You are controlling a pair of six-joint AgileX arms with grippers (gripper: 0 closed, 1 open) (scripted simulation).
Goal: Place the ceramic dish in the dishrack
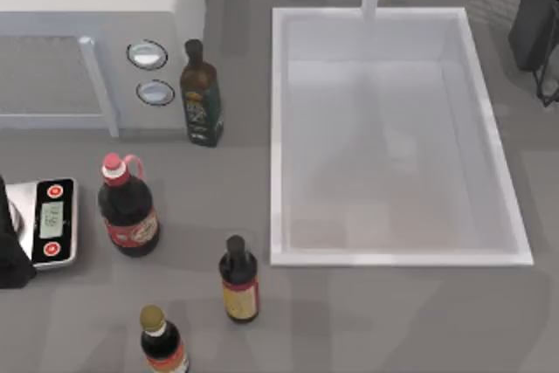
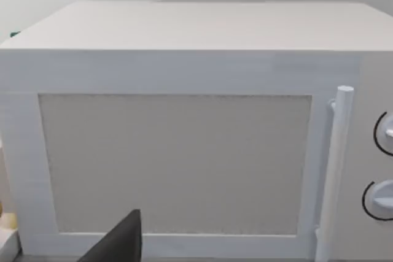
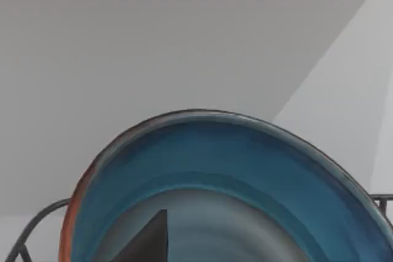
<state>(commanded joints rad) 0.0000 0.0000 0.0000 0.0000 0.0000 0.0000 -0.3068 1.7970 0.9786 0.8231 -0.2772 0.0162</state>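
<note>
Holding my right claw [image 3: 153,237] against the glossy teal-blue ceramic dish [image 3: 245,170], grip unclear; it's stiff, slippery, breakable: pinch its reddish rim.

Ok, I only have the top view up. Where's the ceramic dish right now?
Observer: In the right wrist view the ceramic dish sits close before the camera, its teal inside facing it.
Operator: Is it at the dishrack?
Observer: Dark wire bars of the dishrack curve past the dish's rim on both sides. I can't tell whether it is seated.
Operator: And the left arm?
Observer: Its wrist camera faces the microwave door.
</note>
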